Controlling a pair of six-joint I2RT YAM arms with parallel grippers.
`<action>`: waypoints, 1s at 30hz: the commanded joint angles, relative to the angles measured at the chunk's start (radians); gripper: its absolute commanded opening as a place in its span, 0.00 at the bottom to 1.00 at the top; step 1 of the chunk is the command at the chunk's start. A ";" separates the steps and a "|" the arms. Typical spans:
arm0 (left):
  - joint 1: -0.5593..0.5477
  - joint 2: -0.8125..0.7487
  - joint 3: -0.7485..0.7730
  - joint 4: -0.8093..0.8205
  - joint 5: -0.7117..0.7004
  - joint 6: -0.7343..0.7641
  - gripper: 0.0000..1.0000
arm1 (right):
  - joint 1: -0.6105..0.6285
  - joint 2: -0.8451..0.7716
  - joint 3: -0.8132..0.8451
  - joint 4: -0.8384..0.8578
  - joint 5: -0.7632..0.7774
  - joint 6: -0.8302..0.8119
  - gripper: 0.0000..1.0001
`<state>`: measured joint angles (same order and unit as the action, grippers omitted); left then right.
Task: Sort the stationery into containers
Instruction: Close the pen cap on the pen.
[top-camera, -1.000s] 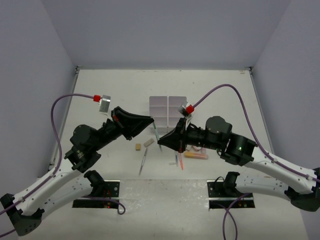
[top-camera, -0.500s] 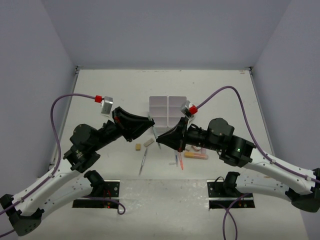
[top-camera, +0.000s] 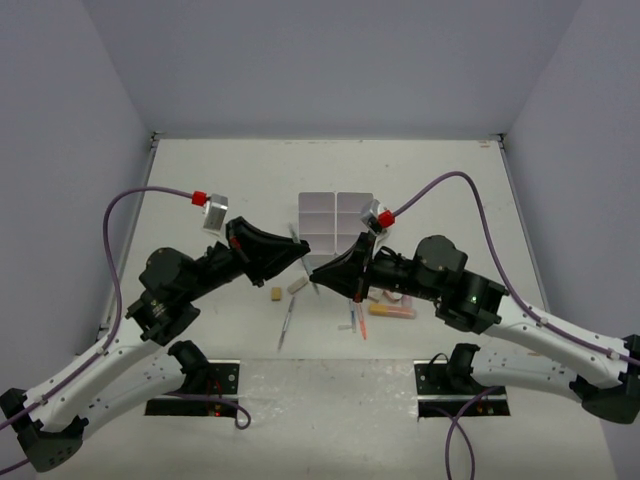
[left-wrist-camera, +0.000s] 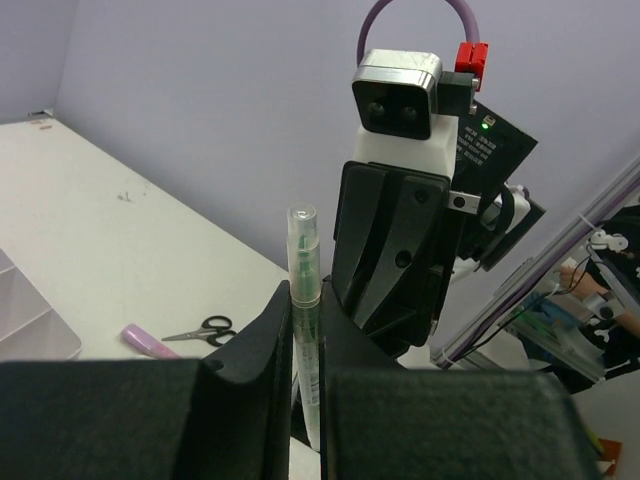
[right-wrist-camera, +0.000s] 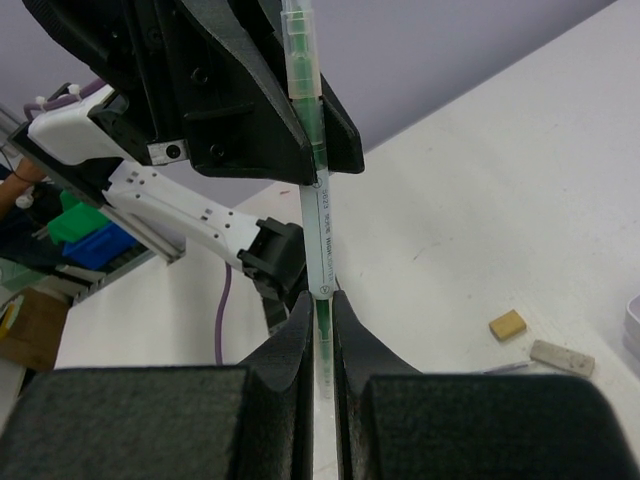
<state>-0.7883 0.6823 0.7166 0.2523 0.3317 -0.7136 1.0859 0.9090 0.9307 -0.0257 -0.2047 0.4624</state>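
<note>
A thin clear highlighter pen with a green core (top-camera: 304, 257) is held in the air between both arms, just in front of the white six-compartment organizer (top-camera: 336, 222). My left gripper (left-wrist-camera: 305, 312) is shut on the pen (left-wrist-camera: 303, 290) around its middle, the capped end sticking up past the fingers. My right gripper (right-wrist-camera: 320, 312) is shut on the green lower end of the pen (right-wrist-camera: 319, 225). The two grippers meet tip to tip at the pen. Loose stationery lies on the table below: a tan eraser (top-camera: 274, 294), a white eraser (top-camera: 297, 285) and a grey pen (top-camera: 285, 325).
An orange marker (top-camera: 392, 311) and thin pens (top-camera: 355, 320) lie under the right arm. Black-handled scissors (left-wrist-camera: 200, 328) and a pink marker (left-wrist-camera: 150, 340) lie on the table right of the organizer. Walls close the table in on three sides.
My left gripper opened briefly, then shut again on the pen, which now stands higher and more tilted between the two grippers. The right gripper has kept its hold and shifted slightly left.
</note>
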 joint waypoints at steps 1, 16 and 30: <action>0.003 0.002 0.042 -0.032 0.037 0.063 0.00 | 0.005 0.016 -0.002 0.131 -0.061 0.002 0.00; 0.003 -0.049 0.028 -0.043 0.011 0.043 0.00 | 0.005 0.085 0.029 0.199 -0.139 0.021 0.24; 0.004 -0.044 0.024 -0.038 0.024 0.035 0.00 | 0.005 0.157 0.106 0.228 -0.153 0.032 0.11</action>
<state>-0.7876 0.6353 0.7246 0.2190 0.3484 -0.6888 1.0857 1.0618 0.9726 0.1356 -0.3523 0.4784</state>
